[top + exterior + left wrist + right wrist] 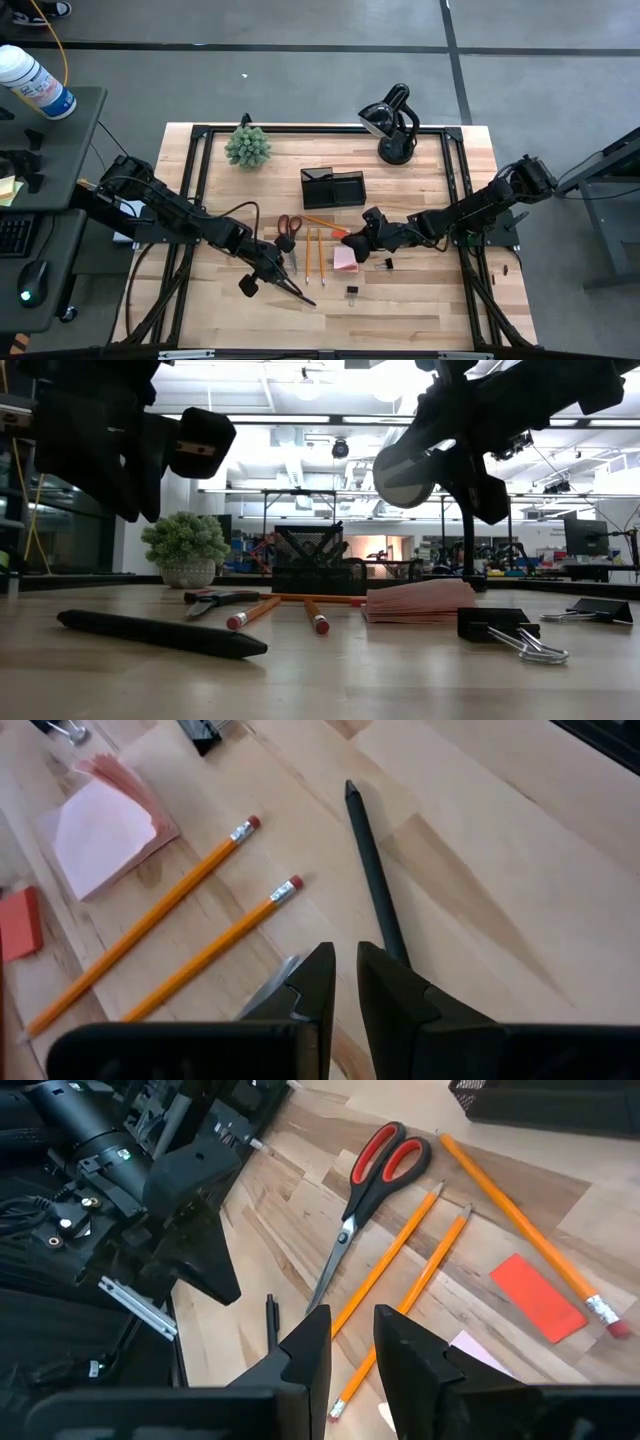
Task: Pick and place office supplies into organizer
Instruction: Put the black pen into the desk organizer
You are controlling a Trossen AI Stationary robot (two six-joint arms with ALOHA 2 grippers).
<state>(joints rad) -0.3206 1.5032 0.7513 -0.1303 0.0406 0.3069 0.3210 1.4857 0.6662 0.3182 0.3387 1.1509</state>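
Both hands, left [272, 268] and right [362, 240], hover narrowly parted, empty, flanking two pencils [314, 256] mid-table.

Bright ceiling lights [300, 388] glaring, soft table [420, 290] shadows, near arms blurred

Ref organizer [333, 188]: plant [247, 146] behind-left, lamp [391, 125] behind-right; scissors [289, 231], pencils [314, 255], sticky pad [346, 260] in front.
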